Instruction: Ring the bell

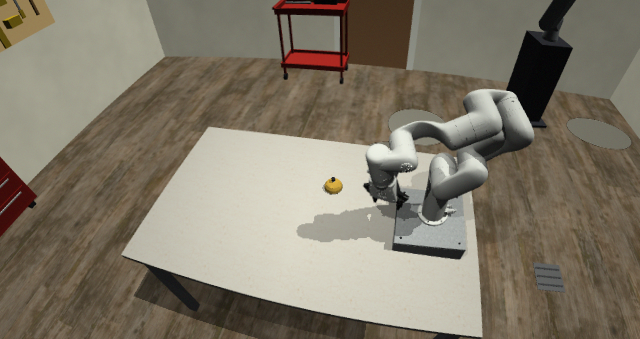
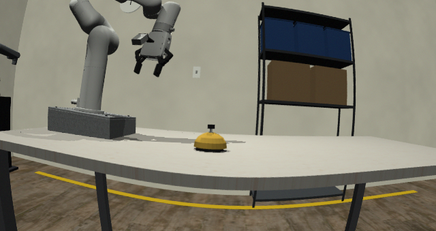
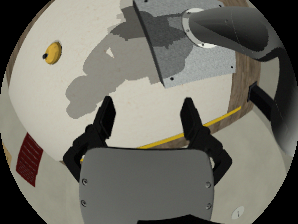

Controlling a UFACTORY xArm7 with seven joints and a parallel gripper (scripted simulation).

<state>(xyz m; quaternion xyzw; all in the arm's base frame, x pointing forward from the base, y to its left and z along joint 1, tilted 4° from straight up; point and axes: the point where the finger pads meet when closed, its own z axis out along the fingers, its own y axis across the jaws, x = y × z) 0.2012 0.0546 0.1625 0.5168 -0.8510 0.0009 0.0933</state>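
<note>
Exterior view told it best: the hand (image 2: 152, 68) hung high in the air, close to the arm's own base block (image 2: 68, 123), while the yellow bell (image 2: 210, 142) stood on the counter (image 2: 306, 163) well below it and off to the side, further out from the base. From above the same gap showed: the bell (image 1: 333, 185) stood near the middle of the counter (image 1: 225, 219), and the hand (image 1: 384, 196) hovered beside the grey base block (image 1: 450, 244), well apart from the bell. So the coming move, to my eye, would turn on two things at once: carrying the hand sideways away from the base until it stood over the small black button (image 2: 211, 126), and then bringing it down a long way.

Nothing touched the bell. It stood upright, dome flat on the counter, button raised as far as I could judge.

The arm was folded back on itself, elbow high, wrist pointing the hand roughly downward with a slight tilt. Its two dark fingers were spread as wide as they go, with nothing between them; the wrist view showed only counter and shadow in the gap, and the bell (image 3: 51, 51) small near the upper left edge of that picture. With fingers so far apart, I judged one fingertip, or closed fingers, would suit the narrow button better.
</note>
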